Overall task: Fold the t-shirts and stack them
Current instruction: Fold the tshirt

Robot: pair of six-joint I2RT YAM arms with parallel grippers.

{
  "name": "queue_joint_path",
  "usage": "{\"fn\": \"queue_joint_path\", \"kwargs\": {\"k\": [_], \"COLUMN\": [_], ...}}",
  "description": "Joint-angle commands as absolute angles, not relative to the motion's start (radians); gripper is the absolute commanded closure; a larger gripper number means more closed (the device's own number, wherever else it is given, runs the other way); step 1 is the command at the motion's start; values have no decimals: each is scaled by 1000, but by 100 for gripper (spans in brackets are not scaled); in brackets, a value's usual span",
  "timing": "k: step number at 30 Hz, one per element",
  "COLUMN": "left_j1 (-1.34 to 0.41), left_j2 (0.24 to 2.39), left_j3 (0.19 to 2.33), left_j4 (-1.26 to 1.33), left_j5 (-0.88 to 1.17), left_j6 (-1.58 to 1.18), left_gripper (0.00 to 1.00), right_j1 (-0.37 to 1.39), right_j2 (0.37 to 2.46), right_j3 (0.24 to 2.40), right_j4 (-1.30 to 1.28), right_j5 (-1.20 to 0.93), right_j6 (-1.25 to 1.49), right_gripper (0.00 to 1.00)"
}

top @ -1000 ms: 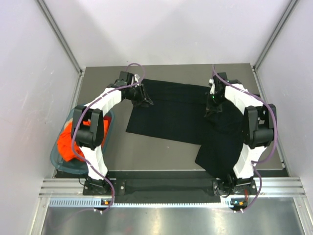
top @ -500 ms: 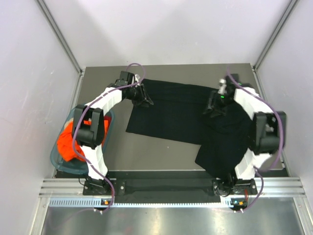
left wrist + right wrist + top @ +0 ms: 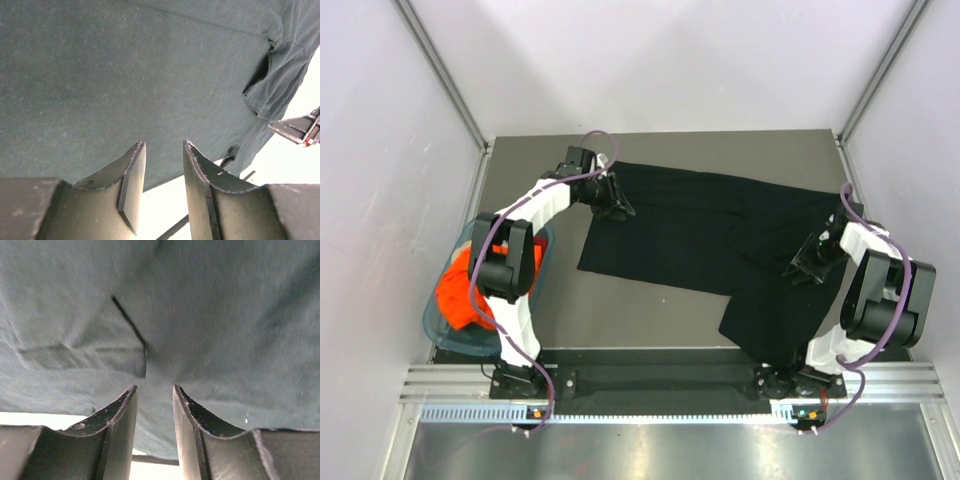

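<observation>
At the far left the orange t-shirt point(image 3: 455, 295) lies bunched in the teal basket point(image 3: 432, 320), untouched. Nothing there has changed.

Next comes the left tool point(image 3: 618, 208), at the far left corner of the black t-shirt point(image 3: 680, 235). It has not moved in the last second. In its wrist view the left tool point(image 3: 163, 145) has its fingers apart with nothing between them, only the cloth beyond, so it is released and holds nothing.

The black t-shirt lies on the counter point(image 3: 650, 305), its far part spread wide and its right part running toward the near edge. This is where the change is. A second ago the shirt already reached the far right, partly hidden under the right arm. Now more cloth shows toward the far right corner, because the right arm moved off it.

The right tool point(image 3: 802, 266) made this change. It was clenched over the middle right of the shirt, and it has since let go and swung outward and nearer, over the right edge of the cloth. From its own camera the right tool point(image 3: 154, 388) shows parted fingers and only flat cloth beyond.

For the task, I judge this the spreading stage — no fold is made yet, and with both tools free a new grasp on the edges should be next.
</observation>
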State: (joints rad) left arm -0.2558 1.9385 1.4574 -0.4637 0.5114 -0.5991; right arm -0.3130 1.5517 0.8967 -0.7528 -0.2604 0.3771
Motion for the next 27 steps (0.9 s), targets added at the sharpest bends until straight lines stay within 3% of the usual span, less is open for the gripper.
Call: {"fn": "queue_joint_path", "kwargs": {"k": [1, 12, 17, 22, 27], "left_j1": [-250, -241, -238, -233, -230], "left_j2": [1936, 1947, 1953, 1962, 1964], "left_j3": [1476, 1486, 1494, 1494, 1500], "left_j4": [-439, -454, -459, -449, -456], "left_j5": [534, 537, 540, 546, 548], "left_j6": [-583, -580, -580, -584, -580], "left_gripper": [59, 59, 59, 59, 59], "right_j1": [-337, -339, -344, -353, -354], "right_j2": [1571, 1640, 1623, 1604, 1605], "right_j3": [914, 923, 954, 957, 966], "right_j4": [-654, -592, -653, -689, -706], "right_j5": [-291, -344, -337, -327, -342], "right_j6": [353, 400, 410, 396, 396], "right_gripper": [64, 65, 88, 78, 77]}}
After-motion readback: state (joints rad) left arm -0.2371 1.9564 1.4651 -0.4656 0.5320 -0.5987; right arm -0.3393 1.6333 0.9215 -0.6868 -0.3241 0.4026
